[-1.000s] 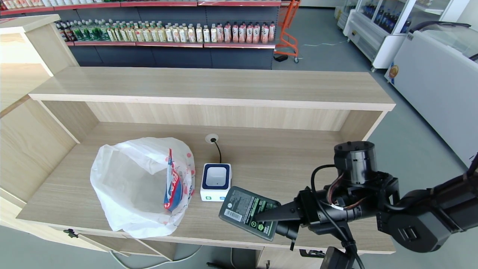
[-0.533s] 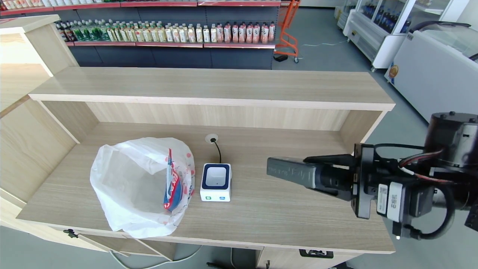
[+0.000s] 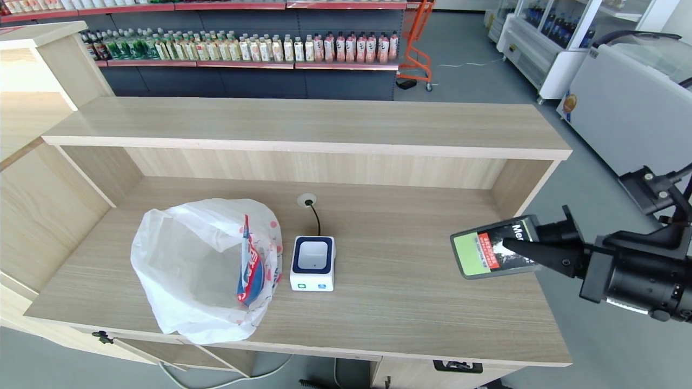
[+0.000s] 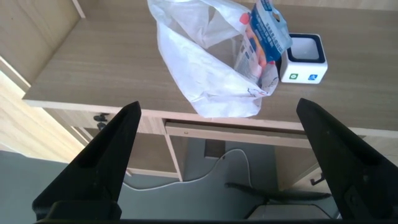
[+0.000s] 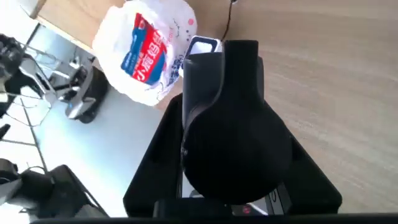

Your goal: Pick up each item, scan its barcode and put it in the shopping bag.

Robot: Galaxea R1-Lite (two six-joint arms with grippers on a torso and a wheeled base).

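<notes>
My right gripper [image 3: 513, 249] is shut on a flat dark packet [image 3: 489, 247] with a green and red label, held above the counter's right end, far right of the scanner [image 3: 312, 263]. In the right wrist view the fingers hide most of the packet. The white shopping bag [image 3: 194, 270] stands open left of the scanner, with a blue and red pouch [image 3: 251, 270] leaning inside it. My left gripper [image 4: 217, 162] is open, raised in front of the counter edge, with the bag [image 4: 205, 62] and scanner [image 4: 303, 59] beyond it.
The wooden counter [image 3: 411, 302] has a raised ledge [image 3: 303, 127] at the back and side walls. A black cable [image 3: 315, 219] runs from the scanner to a grommet hole. Bottle shelves [image 3: 243, 48] and freezers [image 3: 632, 92] stand beyond.
My right arm has swung the packet from beside the scanner at the counter's front up and over to the right end, turning it so the labelled face shows.
</notes>
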